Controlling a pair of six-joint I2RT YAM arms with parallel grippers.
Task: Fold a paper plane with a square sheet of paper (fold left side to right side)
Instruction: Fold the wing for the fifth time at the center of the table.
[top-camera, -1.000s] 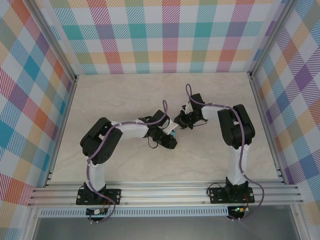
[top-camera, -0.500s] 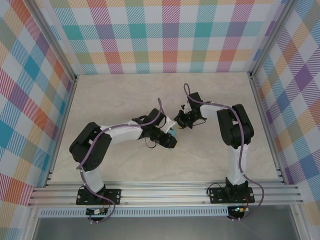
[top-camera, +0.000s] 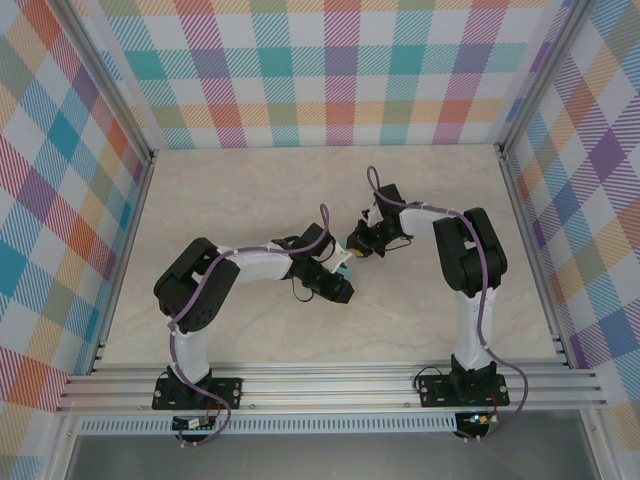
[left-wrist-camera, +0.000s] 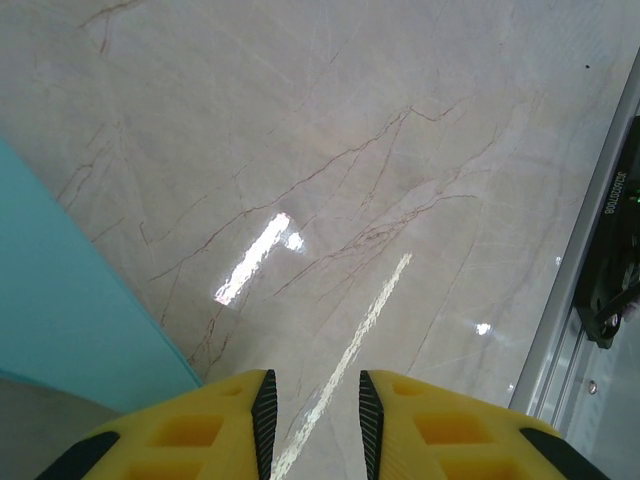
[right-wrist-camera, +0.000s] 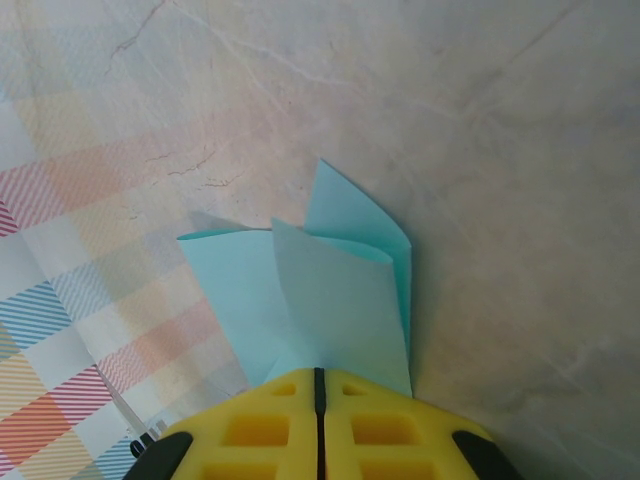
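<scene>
The square sheet of paper (right-wrist-camera: 340, 290) is folded into several upright turquoise flaps. My right gripper (right-wrist-camera: 320, 375) is shut on its lower edge, with the flaps fanning out beyond the yellow fingers. In the top view the paper (top-camera: 346, 263) is a small turquoise patch at mid-table, between my right gripper (top-camera: 357, 244) and my left gripper (top-camera: 340, 288). My left gripper (left-wrist-camera: 312, 385) is open, with only bare table between its pads. A turquoise face of the paper (left-wrist-camera: 60, 310) lies just to its left, apart from the fingers.
The marble-patterned table (top-camera: 250, 200) is bounded by checked walls on three sides. An aluminium rail (top-camera: 330, 385) runs along the near edge by the arm bases. A metal rail (left-wrist-camera: 575, 320) crosses the right of the left wrist view.
The left arm's elbow swung left and came back, while its gripper stayed beside the paper. The right gripper has stayed in place, still holding the paper.
</scene>
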